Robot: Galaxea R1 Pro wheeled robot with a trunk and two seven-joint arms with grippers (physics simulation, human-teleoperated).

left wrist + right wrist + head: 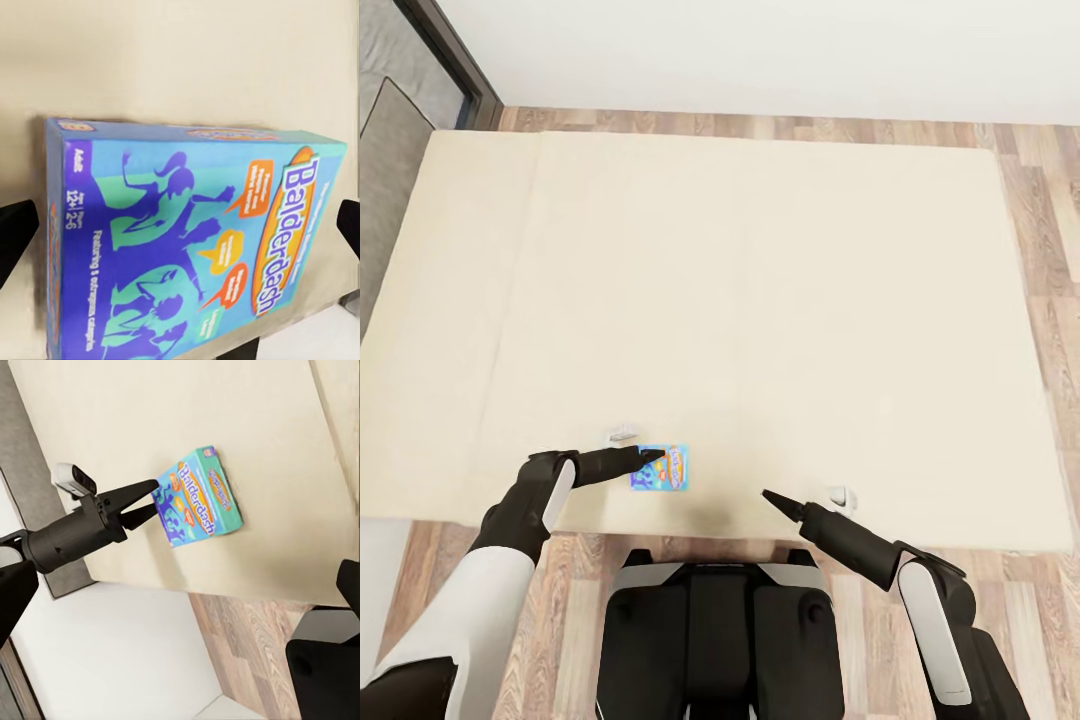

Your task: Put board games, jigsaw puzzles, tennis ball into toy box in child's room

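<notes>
Board game (661,468), the small blue one titled Balderdash, lies flat on the beige bed (760,300) close to the near edge, just ahead of the robot's trunk. The left gripper (650,458) reaches over it from the left, its tips at or just above the box's left end. From the right wrist view the left gripper (148,502) has its two dark fingers spread a little, with the box corner beside or between them; whether they touch the game (196,498) I cannot tell, and nothing is lifted. The left wrist view looks down on the box lid (187,240) with one dark finger (16,229) at either side of the frame, well apart, so the jaws stand wide rather than clamped. The right gripper (771,497) hovers over the bed edge to the right of the game, apart from it and holding nothing; its tips come to a narrow point, but whether they are fully closed I cannot tell. As a judgement, the task looks to be at an early or middle stage: this game is still on the bed and not yet grasped, so it has to be picked up and carried to the toy box. No second game shows on the mattress here. How the remaining toys stand cannot be judged from here.
</notes>
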